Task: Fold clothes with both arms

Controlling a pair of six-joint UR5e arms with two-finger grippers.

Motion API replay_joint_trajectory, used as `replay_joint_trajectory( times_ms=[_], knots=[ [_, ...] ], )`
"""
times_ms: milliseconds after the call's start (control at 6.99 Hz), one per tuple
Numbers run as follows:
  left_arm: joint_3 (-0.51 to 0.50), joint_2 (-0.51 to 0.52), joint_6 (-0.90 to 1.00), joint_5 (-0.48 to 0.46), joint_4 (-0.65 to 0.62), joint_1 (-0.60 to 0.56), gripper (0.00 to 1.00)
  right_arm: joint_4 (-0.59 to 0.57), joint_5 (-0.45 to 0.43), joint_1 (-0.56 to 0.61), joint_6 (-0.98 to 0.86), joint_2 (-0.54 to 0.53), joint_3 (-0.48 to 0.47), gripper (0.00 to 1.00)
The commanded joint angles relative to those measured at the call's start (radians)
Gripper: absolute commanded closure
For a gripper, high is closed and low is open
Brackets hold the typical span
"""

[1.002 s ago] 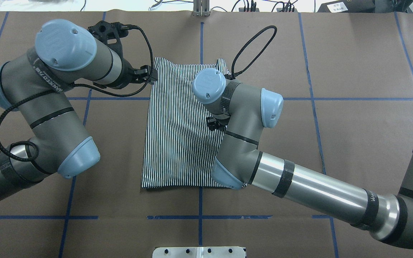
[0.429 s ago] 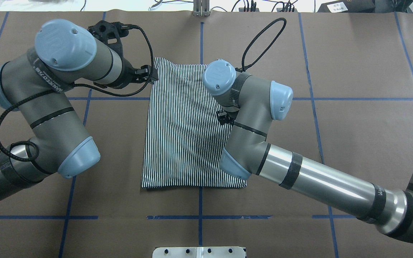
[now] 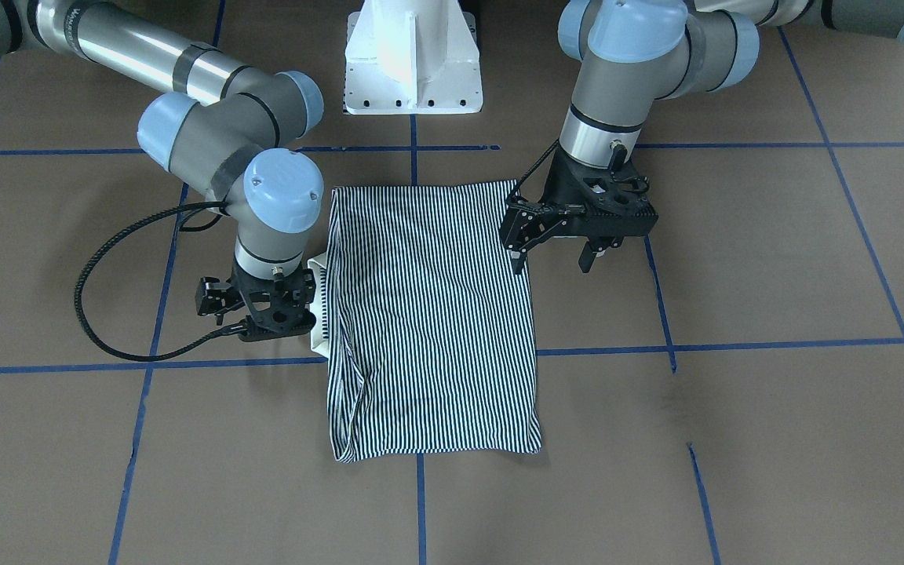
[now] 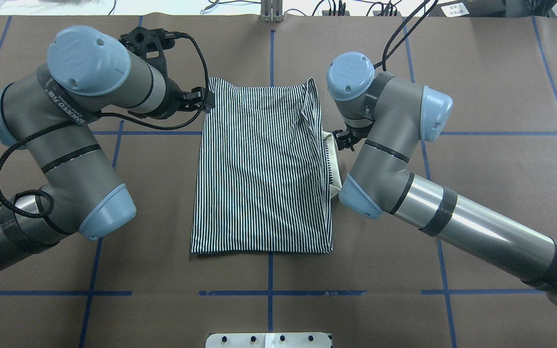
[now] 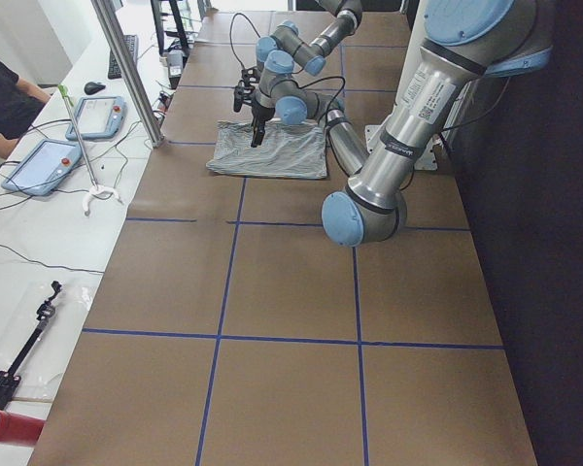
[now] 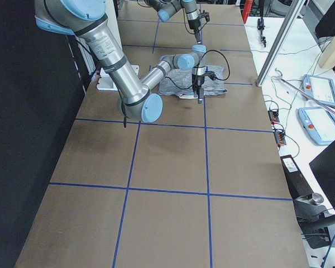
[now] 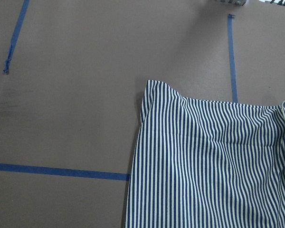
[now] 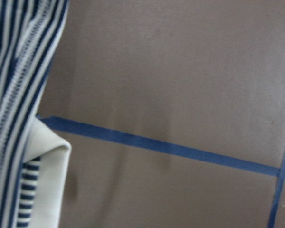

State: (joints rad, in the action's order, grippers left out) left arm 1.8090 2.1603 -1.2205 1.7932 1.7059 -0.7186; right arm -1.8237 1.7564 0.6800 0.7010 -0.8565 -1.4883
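On the middle of the brown desk (image 3: pixel 734 392) lay the folded striped polo shirt (image 3: pixel 432 314). The left tool (image 3: pixel 550 263) stood open at its edge, holding nothing. The right tool (image 3: pixel 260 310) sat beside the cream collar (image 3: pixel 317 302); it was open.

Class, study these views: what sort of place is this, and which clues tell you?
Probably a robotics lab: left arm and right arm at a tape-gridded table, control tablets on a side bench.
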Motion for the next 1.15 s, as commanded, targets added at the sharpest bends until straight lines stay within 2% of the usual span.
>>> replay_joint_trajectory(
  times_ms=[0, 429, 573, 1002],
  knots=[
    [0.003, 0.001, 0.001, 0.002, -0.002, 0.001, 0.0, 0.015, 0.012, 0.022, 0.0, 0.08, 0.038, 0.0],
    [0.001, 0.001, 0.003, 0.005, 0.0, -0.01, 0.0, 0.235, 0.009, 0.033, 0.064, 0.261, 0.309, 0.0],
    [-0.003, 0.001, 0.013, 0.032, -0.002, -0.018, 0.0, 0.251, 0.009, 0.03, 0.08, 0.313, 0.386, 0.0],
    [-0.007, -0.002, 0.036, 0.055, 0.0, -0.036, 0.0, 0.317, -0.034, -0.017, 0.08, 0.317, 0.454, 0.0]
  ],
)
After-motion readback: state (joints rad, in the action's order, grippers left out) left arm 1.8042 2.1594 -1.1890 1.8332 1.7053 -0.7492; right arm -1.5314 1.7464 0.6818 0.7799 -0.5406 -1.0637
